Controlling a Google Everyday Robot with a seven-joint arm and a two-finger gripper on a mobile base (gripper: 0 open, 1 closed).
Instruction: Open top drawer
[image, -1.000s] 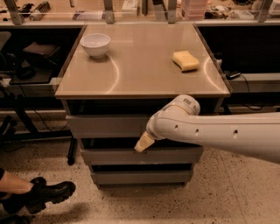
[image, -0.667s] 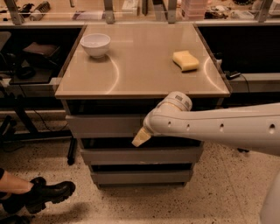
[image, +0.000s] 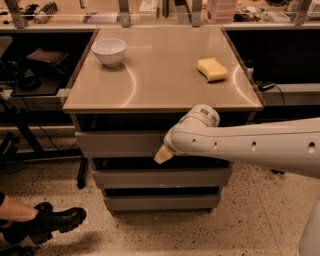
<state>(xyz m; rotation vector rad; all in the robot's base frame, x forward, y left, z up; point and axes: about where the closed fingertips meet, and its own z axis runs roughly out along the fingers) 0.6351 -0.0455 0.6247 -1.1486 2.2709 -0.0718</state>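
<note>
The top drawer (image: 117, 142) is a flat grey front just under the beige tabletop (image: 165, 80). None of its interior shows. My white arm (image: 250, 147) reaches in from the right across the cabinet front. My gripper (image: 163, 155) shows as a cream tip at the lower edge of the top drawer front, about at its middle, over the dark gap above the middle drawer (image: 160, 178). The right half of the top drawer front is hidden behind my arm.
A bottom drawer (image: 160, 202) sits below the middle one. A white bowl (image: 109, 51) and a yellow sponge (image: 212, 69) rest on the tabletop. A person's black boot (image: 47, 222) is on the floor at the lower left. Dark desks stand on both sides.
My gripper has moved slightly, from in front of the gap below the top drawer to its lower edge. The drawers look unchanged.
</note>
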